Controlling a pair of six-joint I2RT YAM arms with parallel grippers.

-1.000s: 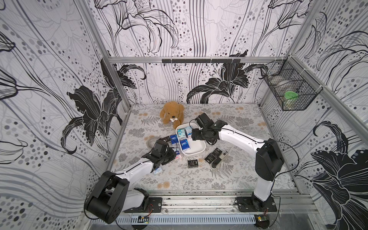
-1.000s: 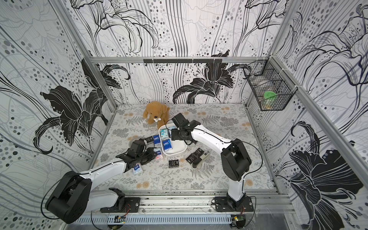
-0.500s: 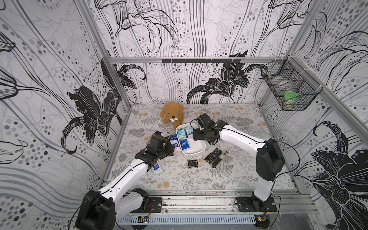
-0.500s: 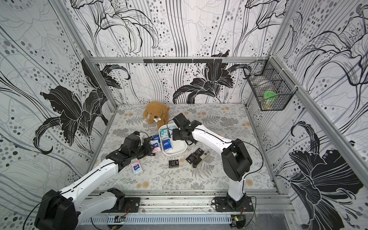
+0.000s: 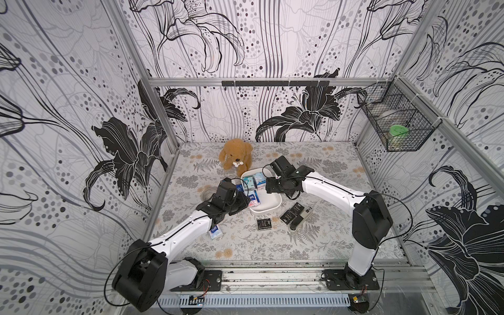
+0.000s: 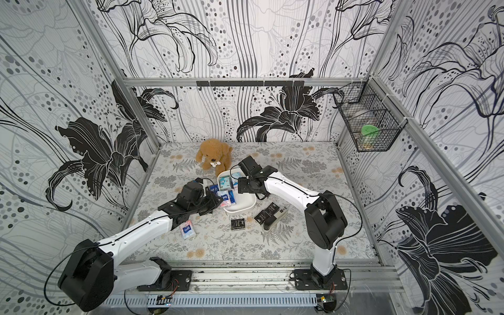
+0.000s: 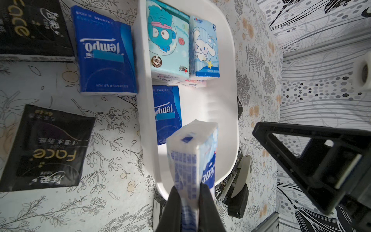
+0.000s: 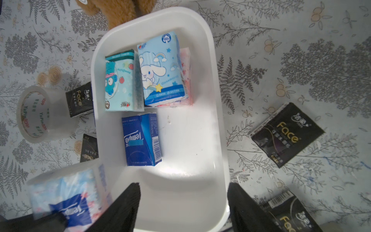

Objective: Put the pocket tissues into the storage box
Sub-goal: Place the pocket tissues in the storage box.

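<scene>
Storage box [image 5: 267,203]: several pocket tissues [image 8: 140,138] inside, black packets [image 8: 285,134] beside it.
Right gripper [image 8: 183,202]: spread wide, empty, above the box; could clash with the left.
Left gripper [image 7: 189,192]: clamped on pink-white packet [image 7: 190,152].
Pink-white packet: above the box's edge; early release could drop it outside.

A robot lab test cell: a silver aluminium frame [image 5: 185,81] carries panels of black-and-white lily-print wallpaper [image 5: 68,109] around a bench covered in grey fern-print cloth [image 5: 245,245]. A white-and-black left robot arm [image 5: 185,231] and matching right robot arm [image 5: 327,189] are bolted to a metal front rail [image 5: 272,275].
</scene>
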